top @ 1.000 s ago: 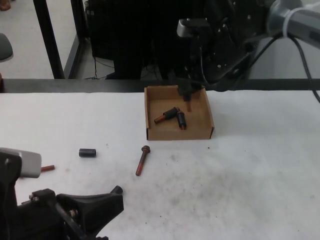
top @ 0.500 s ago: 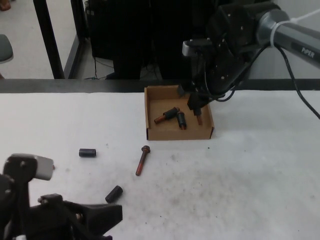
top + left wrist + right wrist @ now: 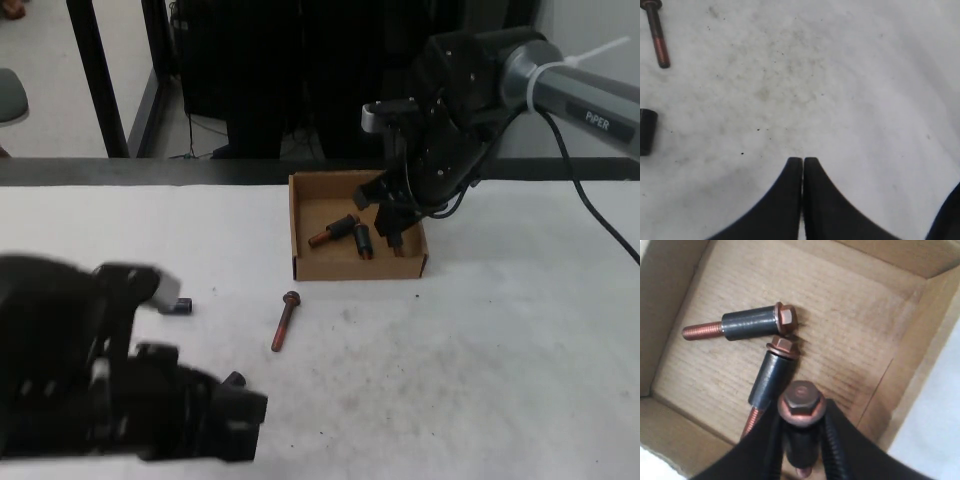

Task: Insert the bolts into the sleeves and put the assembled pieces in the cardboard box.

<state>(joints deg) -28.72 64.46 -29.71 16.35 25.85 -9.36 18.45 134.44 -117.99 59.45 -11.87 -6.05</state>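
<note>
The cardboard box (image 3: 306, 262) sits at the back of the bench. Two assembled pieces lie in it, one (image 3: 752, 325) flat and another (image 3: 772, 375) beside it, also seen from above (image 3: 345, 228). My right gripper (image 3: 802, 416) hangs inside the box, shut on a third bolt in its black sleeve (image 3: 800, 402), head up. From above, this gripper (image 3: 392, 234) is at the box's right side. A loose copper bolt (image 3: 284, 320) (image 3: 656, 35) lies in front of the box. A black sleeve (image 3: 647, 131) (image 3: 233, 379) lies beside my left gripper (image 3: 803, 162), which is shut and empty.
Another black sleeve (image 3: 181, 305) peeks out behind the left arm (image 3: 120, 390), which covers the bench's near left corner. The white bench top (image 3: 480, 360) is bare to the right. A dark rail (image 3: 150, 170) runs along the far edge.
The right gripper has lowered the assembled piece down into the box. The left arm has swung down and to the right, now covering a small bolt at the left.
</note>
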